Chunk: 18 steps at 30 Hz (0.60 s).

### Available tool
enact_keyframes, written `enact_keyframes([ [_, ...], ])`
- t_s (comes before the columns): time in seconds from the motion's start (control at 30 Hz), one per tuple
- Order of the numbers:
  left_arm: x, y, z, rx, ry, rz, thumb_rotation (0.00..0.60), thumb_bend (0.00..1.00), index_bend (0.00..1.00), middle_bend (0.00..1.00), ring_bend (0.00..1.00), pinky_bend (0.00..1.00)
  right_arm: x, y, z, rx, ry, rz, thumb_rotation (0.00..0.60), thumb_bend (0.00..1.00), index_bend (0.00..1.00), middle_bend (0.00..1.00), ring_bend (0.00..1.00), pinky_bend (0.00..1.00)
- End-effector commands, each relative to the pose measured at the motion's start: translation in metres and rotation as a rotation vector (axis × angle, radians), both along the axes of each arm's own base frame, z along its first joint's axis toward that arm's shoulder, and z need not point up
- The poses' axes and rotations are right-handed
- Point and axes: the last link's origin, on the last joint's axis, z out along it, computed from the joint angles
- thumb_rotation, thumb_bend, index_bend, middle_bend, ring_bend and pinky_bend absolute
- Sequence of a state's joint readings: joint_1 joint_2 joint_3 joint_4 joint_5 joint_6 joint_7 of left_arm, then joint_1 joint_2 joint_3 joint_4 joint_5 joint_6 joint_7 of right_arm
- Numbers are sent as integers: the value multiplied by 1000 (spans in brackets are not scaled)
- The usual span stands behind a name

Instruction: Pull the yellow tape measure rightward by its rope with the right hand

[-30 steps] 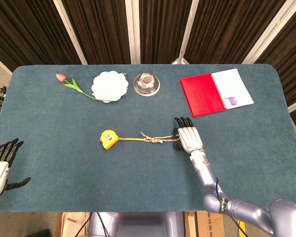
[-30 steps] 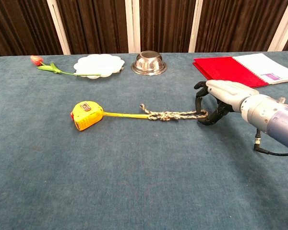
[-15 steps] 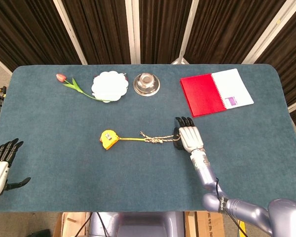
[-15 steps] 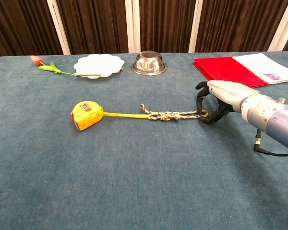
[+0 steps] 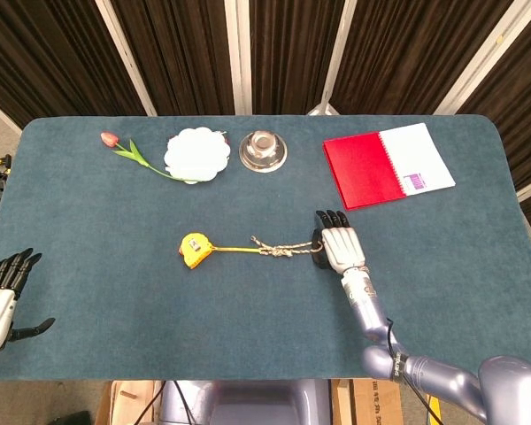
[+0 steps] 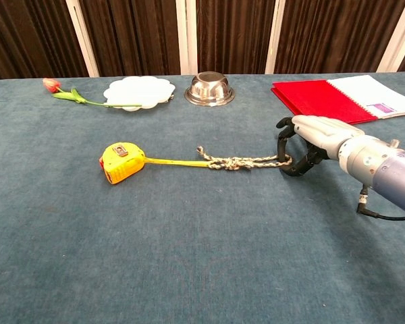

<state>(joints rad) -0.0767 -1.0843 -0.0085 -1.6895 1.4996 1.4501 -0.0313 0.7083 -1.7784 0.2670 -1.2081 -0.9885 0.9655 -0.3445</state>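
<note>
At the lower left edge of the head view we see our left hand (image 5: pixel 2 297), fingers spread apart and holding nothing, over the left edge of the table (image 5: pixel 88 292); the chest view does not show it.

Along the upper left of the table lies a tulip (image 5: pixel 134 154), its bloom pointing to the left, its stem reaching to the white plate (image 5: pixel 196 153) just beside it. Right of the plate, near it but apart, stands a steel bowl (image 5: pixel 264 150).

In the middle of the frame, left of centre, lies the yellow tape (image 5: pixel 195 249), flat on the cloth. From it a short length of yellow blade runs right to a knotted rope (image 5: pixel 283 249), which lies in a nearly straight line across the table.

At the rope's right end sits our right hand (image 5: pixel 338 245), palm down, its dark fingers (image 6: pixel 283 145) curled under around the rope's end in the chest view. We take it as gripping the rope, though we cannot tell how tightly. The forearm runs off to the lower right.

In the upper right lies a notebook (image 5: pixel 388 165), red cover and white page showing, well apart from the hand.
</note>
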Motion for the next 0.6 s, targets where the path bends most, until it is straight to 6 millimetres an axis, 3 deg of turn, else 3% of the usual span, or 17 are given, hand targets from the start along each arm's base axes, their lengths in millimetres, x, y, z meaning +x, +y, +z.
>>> enact_keyframes([
  [0.03,0,0,0,-1,0,0,600,0,0,0,0,0,0,0,0,0,-1,-2,600,400,562,122,0,0],
  [0.6,0,0,0,-1,-3,2,600,0,0,0,0,0,-2,3,-2,10,-9,-20,600,471,631,133,0,0],
])
